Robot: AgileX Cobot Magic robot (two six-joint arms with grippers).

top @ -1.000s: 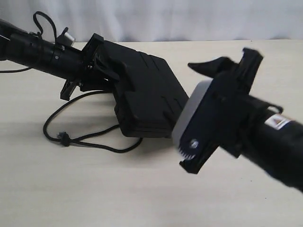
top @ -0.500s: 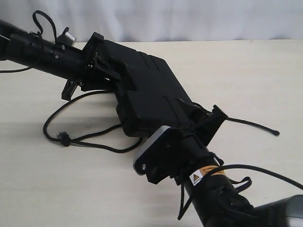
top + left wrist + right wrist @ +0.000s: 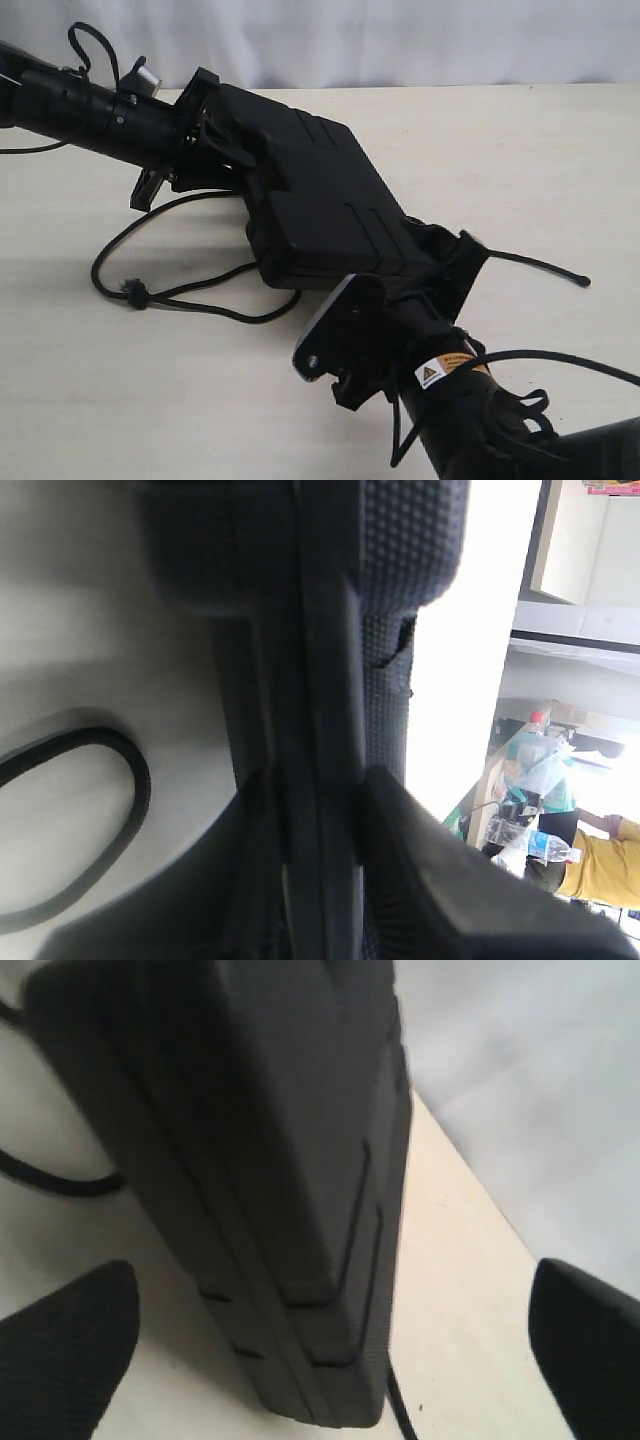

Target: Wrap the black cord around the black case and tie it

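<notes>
The black case (image 3: 315, 205) hangs tilted above the table, its far left end clamped in my left gripper (image 3: 205, 130). In the left wrist view those jaws (image 3: 320, 810) press on both sides of the case's edge (image 3: 340, 630). My right gripper (image 3: 440, 255) is open at the case's near right end. In the right wrist view its fingertips (image 3: 70, 1340) stand wide apart on either side of the case (image 3: 270, 1160) without touching it. The black cord (image 3: 130, 250) loops on the table at the left with its frayed knot (image 3: 133, 292), runs under the case, and ends in a small tip (image 3: 583, 282) at the right.
The pale table (image 3: 150, 400) stretches around the case. A white backdrop (image 3: 400, 40) closes the far side. Glossy cables (image 3: 540, 360) trail from the right arm near the front right corner.
The right arm swung down from mid-air at the right to the case's near end, and its jaws opened wider. The left arm, the case and the cord stayed put.
</notes>
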